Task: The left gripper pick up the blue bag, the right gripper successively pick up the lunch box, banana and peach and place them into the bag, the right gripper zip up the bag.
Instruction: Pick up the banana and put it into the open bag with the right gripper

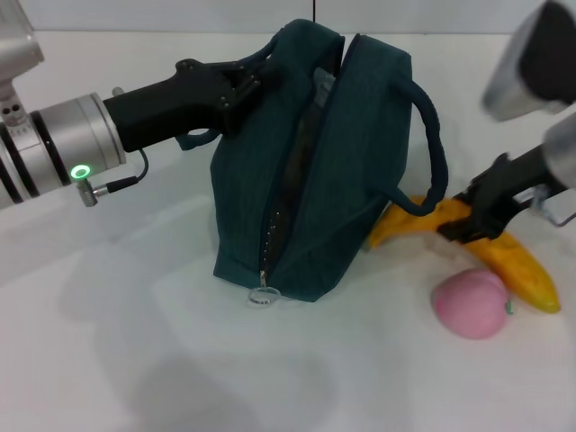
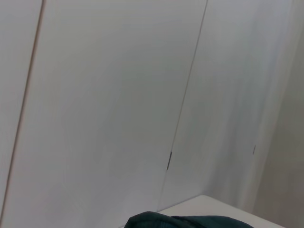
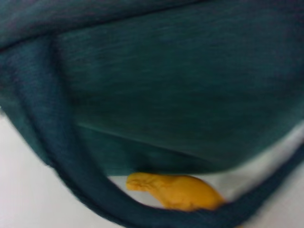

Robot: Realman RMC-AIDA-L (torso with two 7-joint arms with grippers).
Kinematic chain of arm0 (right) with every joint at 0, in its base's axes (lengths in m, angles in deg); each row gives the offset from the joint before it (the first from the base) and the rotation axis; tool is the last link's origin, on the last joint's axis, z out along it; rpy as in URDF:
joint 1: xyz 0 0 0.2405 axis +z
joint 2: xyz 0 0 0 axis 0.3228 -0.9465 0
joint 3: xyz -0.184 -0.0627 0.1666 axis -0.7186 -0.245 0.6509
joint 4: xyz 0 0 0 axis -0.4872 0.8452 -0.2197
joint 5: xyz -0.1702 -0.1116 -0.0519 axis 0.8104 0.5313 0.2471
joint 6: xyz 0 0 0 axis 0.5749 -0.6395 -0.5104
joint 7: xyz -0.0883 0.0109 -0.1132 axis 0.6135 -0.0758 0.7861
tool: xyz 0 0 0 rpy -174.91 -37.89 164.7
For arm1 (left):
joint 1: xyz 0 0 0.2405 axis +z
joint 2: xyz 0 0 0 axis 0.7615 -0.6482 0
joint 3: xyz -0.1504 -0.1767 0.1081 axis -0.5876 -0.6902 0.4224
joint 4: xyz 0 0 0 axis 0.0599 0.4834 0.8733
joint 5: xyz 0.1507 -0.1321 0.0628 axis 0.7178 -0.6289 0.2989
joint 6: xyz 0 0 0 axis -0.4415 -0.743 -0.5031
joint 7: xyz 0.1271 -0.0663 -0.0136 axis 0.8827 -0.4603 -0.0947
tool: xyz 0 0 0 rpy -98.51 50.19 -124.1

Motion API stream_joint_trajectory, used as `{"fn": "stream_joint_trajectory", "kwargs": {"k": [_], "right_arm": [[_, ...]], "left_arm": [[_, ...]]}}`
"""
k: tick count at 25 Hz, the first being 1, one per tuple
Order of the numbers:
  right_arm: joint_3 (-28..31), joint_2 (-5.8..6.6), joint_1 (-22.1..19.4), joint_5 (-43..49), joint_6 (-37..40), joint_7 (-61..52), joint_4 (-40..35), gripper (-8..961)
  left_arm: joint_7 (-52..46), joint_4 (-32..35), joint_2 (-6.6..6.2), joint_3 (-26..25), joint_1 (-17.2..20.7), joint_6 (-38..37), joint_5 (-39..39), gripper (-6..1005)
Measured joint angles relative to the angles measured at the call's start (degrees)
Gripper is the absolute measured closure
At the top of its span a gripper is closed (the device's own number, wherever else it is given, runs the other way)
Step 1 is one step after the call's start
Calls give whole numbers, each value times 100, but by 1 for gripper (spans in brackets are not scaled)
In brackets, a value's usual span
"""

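While I'm watching the head view, my left end effector (image 1: 241, 85) is clamped on the left side wall of the blue bag (image 1: 315, 171), holding it upright on the white worktop (image 1: 135, 342). Its zipper is parted, ring pull (image 1: 263, 296) hanging at the bottom; can't see what's inside, and no lunch box in sight. Right of the bag, its right handle loops over the banana (image 1: 504, 256). My right end effector (image 1: 472, 216) is closing on the banana's middle. The peach (image 1: 470, 303) sits just beside it, nearer me. No readable labels.
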Motion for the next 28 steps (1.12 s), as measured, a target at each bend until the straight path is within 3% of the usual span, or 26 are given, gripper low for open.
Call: {"fn": "stream_joint_trajectory", "kwargs": {"k": [7, 17, 20, 21, 23, 28], "right_arm": [[1523, -2, -599, -368, 494, 557, -289, 518], [3869, -18, -1208, -2197, 1452, 1822, -422, 518], [3982, -18, -1230, -2376, 1465, 1906, -365, 518], [4181, -7, -1284, -3057, 1477, 2203, -93, 518], [4193, 5, -1293, -3494, 1471, 2414, 140, 518], [3921, 18, -1210, -3640, 1388, 2551, 251, 518]], "left_arm": [[0, 17, 0, -15, 50, -399, -45, 952], [-1, 25, -1, -20, 125, -760, -195, 953], [0, 14, 2, -19, 119, -755, -196, 953], [0, 10, 7, -18, 105, -752, -196, 953], [0, 5, 13, -18, 64, -745, -196, 953], [0, -15, 18, -12, 24, -740, -267, 952]]}}
